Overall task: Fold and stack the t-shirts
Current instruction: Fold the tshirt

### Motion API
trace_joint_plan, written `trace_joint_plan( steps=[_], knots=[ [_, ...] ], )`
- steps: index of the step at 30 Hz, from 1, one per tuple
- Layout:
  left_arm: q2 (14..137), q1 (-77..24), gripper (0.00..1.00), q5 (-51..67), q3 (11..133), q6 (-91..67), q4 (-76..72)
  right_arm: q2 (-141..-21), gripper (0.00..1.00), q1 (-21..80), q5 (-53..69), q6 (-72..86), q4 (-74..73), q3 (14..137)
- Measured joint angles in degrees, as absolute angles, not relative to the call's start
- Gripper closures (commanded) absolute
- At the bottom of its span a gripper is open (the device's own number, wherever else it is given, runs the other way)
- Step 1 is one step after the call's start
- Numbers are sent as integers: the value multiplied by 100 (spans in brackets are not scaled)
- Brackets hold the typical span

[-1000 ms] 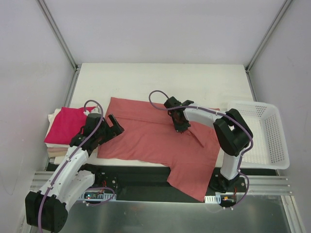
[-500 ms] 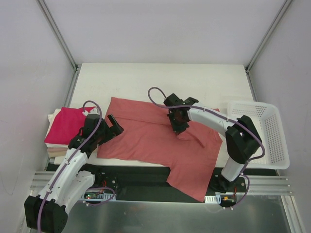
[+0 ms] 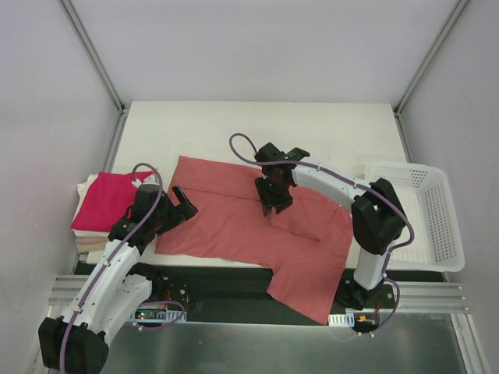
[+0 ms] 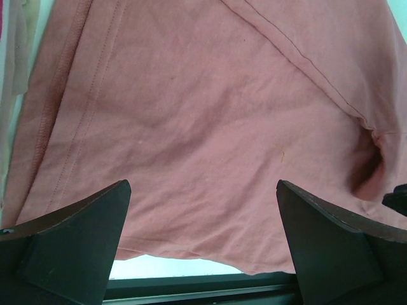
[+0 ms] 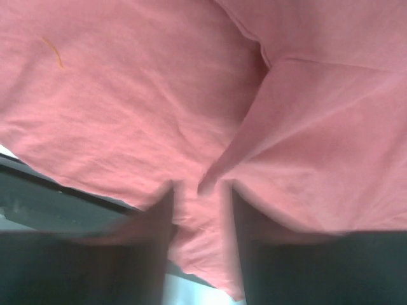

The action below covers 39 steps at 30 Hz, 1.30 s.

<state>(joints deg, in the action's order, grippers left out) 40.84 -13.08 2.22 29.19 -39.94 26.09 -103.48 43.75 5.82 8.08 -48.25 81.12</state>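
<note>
A white mesh basket [image 3: 421,214] sits just right of the salmon t-shirt [image 3: 226,226], its mesh floor in plain view. Just left of the shirt is a stack, with a magenta-red folded tee [image 3: 105,201] on top of cream folded tees [image 3: 87,243]. The salmon shirt lies spread on the white table [image 3: 257,128], and its lower right part hangs over the table's near edge. The right gripper [image 5: 197,187] is over the shirt's middle, its fingers [image 5: 159,219] partly open and still opening above a raised ridge of the cloth. The left gripper [image 4: 202,184] is over the shirt's left edge, its fingers [image 4: 82,232] spread wide and holding nothing
</note>
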Motion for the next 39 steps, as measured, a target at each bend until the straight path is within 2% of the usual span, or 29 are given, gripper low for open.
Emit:
trace_joint_plan(
  steps=[1, 2, 7, 10, 15, 19, 27, 36, 39],
  knots=[
    [4084, -1308, 1, 224, 2926, -3994, 2609, -10420, 39, 4375, 552, 856, -4836, 8173],
    [4086, -1308, 1, 224, 2934, -3994, 2617, -10477, 29, 4375, 506, 878, -4845, 8221],
    [4123, -1308, 1, 226, 3100, -3962, 2652, -10499, 5, 4375, -47, 943, -5006, 8333],
    [4320, -1308, 1, 228, 3293, -3948, 2652, -10267, 3, 4324, -384, 980, -5037, 8226],
    [4932, -1308, 1, 239, 3640, -3889, 2571, -9258, 4, 3778, -609, 1017, -4991, 7533],
    [5682, -1308, 1, 322, 4042, -3750, 2309, -8866, 6, 2847, -760, 1015, -4928, 7214],
    [7909, -1308, 1, 478, 5411, -3503, 1756, -9574, 18, 1557, -1122, 956, -4786, 7231],
    [9835, -1306, 1, 495, 6541, -3341, 1511, -10388, 24, 869, -1317, 888, -4436, 7446],
    [10175, -1302, 1, 493, 6661, -3341, 1514, -10597, 34, 773, -1299, 873, -4276, 7575]
  ],
)
